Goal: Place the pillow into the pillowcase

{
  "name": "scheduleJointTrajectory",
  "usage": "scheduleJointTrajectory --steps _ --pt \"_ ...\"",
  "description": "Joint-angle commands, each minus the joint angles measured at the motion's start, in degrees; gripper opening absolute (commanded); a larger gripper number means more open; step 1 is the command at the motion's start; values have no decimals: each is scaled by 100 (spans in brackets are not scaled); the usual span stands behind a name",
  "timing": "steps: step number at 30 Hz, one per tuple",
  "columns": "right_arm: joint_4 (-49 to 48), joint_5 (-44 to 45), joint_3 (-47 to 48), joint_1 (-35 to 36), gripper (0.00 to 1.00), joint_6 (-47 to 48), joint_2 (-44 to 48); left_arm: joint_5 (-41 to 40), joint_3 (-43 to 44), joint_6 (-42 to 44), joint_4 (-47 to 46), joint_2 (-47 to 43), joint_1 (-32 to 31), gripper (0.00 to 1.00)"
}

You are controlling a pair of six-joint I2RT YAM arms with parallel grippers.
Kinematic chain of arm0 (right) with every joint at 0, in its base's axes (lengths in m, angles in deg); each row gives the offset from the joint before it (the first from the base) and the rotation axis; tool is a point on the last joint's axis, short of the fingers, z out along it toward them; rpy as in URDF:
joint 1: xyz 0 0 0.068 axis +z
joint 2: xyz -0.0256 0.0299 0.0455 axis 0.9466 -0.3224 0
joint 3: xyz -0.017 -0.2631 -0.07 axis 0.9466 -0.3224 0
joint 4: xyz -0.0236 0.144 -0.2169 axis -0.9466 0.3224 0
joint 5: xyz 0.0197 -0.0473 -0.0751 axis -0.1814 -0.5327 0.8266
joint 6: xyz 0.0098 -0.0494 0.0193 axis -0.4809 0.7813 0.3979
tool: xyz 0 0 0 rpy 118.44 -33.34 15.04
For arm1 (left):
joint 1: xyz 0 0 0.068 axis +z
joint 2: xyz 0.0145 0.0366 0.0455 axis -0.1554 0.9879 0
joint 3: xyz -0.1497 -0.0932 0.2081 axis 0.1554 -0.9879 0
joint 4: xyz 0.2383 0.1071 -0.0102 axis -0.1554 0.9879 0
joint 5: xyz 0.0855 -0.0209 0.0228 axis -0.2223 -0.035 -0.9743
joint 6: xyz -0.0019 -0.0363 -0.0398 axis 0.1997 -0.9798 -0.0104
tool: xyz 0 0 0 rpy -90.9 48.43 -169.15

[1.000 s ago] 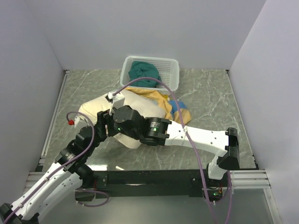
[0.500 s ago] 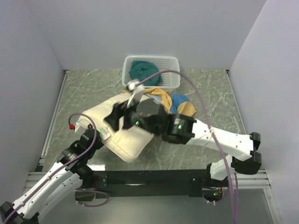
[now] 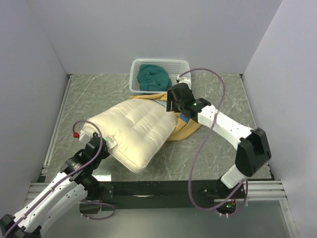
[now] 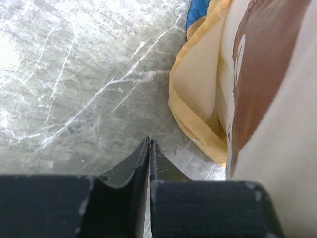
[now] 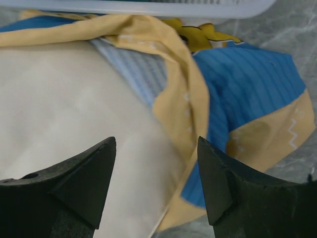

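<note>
The cream pillow (image 3: 133, 131) is raised off the table at my left gripper, its far right end resting on the mustard-yellow pillowcase (image 3: 187, 130). My right gripper (image 3: 173, 103) is open and empty, hovering over the pillow's far right edge where the pillowcase opening lies. In the right wrist view (image 5: 156, 144) the pillow (image 5: 64, 109) fills the left, with the yellow hem (image 5: 190, 99) and the blue side (image 5: 247, 84) to the right. My left gripper (image 3: 102, 145) is shut at the pillow's near left corner. In the left wrist view (image 4: 149, 142) nothing shows between its jaws. The pillow's brown bear face (image 4: 262, 64) and the pillowcase (image 4: 198, 94) lie to its right.
A white basket (image 3: 184, 74) holding a teal cloth (image 3: 152, 77) stands at the back, just behind the pillowcase; its rim (image 5: 148, 6) shows in the right wrist view. Grey walls close in the table on three sides.
My right arm has swung off the pillow, back and to the right, and now hovers over the pillowcase. The pillow has spread out. My left gripper has stayed at the near corner.
</note>
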Motion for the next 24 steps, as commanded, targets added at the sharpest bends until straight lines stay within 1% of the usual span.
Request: scheduleJointTrajectory --steps 1,4,5,9,12,13,14,15,16,17,19,21,23,24 --pt "-393 -390 101 -482 74 329 -451 -52 303 155 -184 48 -7 9" --pt "-445 -566 365 -737 75 417 -926 -52 400 226 -193 83 -7 9" --pt "-498 -854 478 -877 76 443 -1144 -61 426 243 -193 92 -7 9" --pt "-490 -1357 874 -1106 74 399 -1691 -87 584 340 -219 163 -7 9" --pt "-630 -1542 963 -1115 62 364 -1797 -61 646 393 -289 259 2 9" --pt "-587 -1534 1059 -1115 48 364 -1797 -61 655 402 -307 285 -7 9" --pt "-517 -1516 1120 -1089 35 373 -1788 -43 664 419 -359 329 -7 9" --pt "-386 -1333 1147 -985 22 390 -1745 -34 699 437 -377 391 -7 9" --pt "-323 -1192 1165 -923 6 451 -1622 -34 717 437 -386 426 -7 9" --pt "-288 -1026 1139 -818 0 478 -1526 -26 734 454 -412 452 -7 8" --pt "-217 -822 964 -589 0 513 -1158 -34 761 498 -491 505 -7 8" --pt "-235 -839 779 -422 0 470 -849 -8 822 612 -640 558 -7 9" --pt "-313 -1015 410 -97 0 374 -287 53 883 735 -790 637 -7 9" --pt "-479 -1076 261 52 0 329 -68 97 988 971 -912 820 -7 12"
